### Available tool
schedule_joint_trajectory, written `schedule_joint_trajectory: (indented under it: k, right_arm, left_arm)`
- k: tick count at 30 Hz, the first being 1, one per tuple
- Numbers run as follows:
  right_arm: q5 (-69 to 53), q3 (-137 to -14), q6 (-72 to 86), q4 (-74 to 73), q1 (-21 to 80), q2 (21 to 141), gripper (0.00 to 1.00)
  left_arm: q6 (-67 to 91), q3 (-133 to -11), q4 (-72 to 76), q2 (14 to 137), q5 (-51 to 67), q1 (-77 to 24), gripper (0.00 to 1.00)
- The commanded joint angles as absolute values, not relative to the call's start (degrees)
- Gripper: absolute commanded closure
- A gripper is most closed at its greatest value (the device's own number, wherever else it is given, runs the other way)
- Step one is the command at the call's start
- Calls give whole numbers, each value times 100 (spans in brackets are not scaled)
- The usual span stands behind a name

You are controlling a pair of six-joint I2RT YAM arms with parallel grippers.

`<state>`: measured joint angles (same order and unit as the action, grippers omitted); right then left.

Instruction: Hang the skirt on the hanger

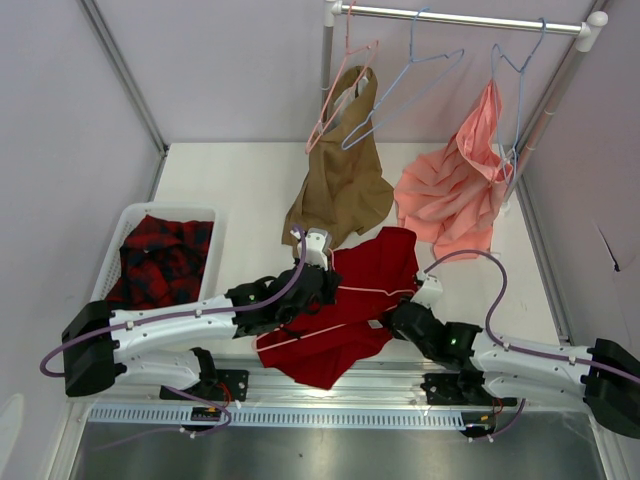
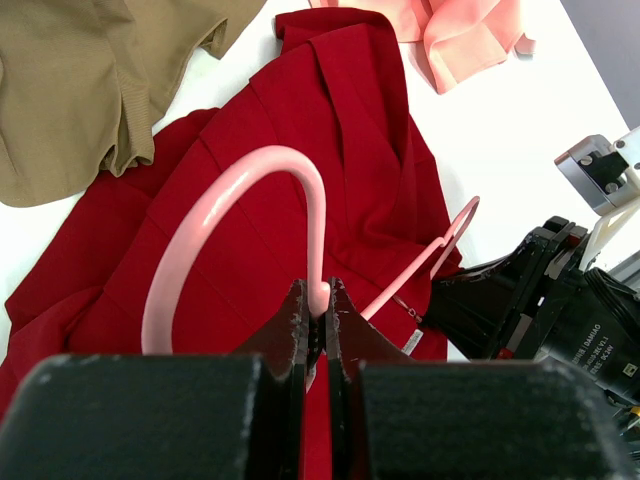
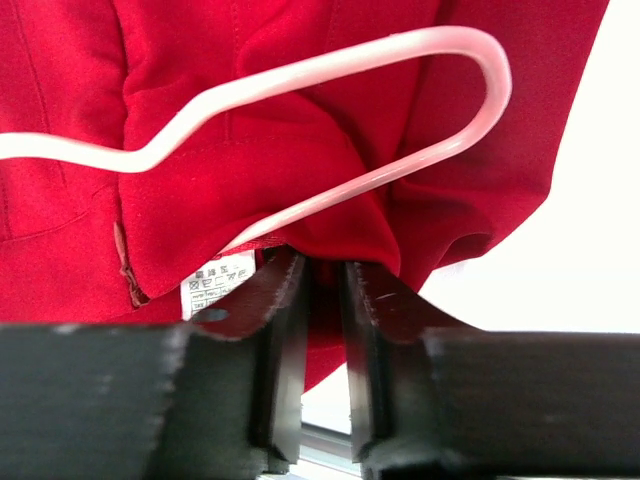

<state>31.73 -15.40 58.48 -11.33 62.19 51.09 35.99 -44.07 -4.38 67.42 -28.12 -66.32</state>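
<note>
Shut tight with left jaws on hanger (image 2: 250, 165), at the foot of its hook. Pinching a bunched fold of skirt (image 3: 300, 215) with right jaws, almost closed, just under hanger's rounded end. Lying across skirt, rumpled on surface (image 1: 240, 190) between both arms, far edge meeting hem of hanging tan garment (image 1: 345, 185).

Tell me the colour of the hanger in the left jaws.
Pale pink; the hanger shows best in the left wrist view.

"DAMIAO" on black motor housing (image 2: 592, 338), white tag (image 3: 213, 285) on skirt (image 3: 300, 140), print unreadable
</note>
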Motion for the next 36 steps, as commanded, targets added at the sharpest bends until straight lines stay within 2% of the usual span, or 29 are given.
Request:
schedule_joint_trajectory:
  k: [1,8,14,36]
  right_arm:
    - [3577,-1450,5968,-905,6240,5080,81]
    - [3665,-1406,6003,-1186,6240,4475,94]
    - [3700,-1345,6090,-1687,6240,3631,100]
    - [3709,-1608,6065,-2619,5889,2918,100]
  left_arm:
    - [3568,-4641,-255,6768,-2839,-6600,100]
    - [3551,-4658,-264,6750,-2865,-6601,100]
    - [3533,-4693,-255,6724,-2874,-6601,100]
    - [3155,-4483,-35,6451,-2558,-6601,100]
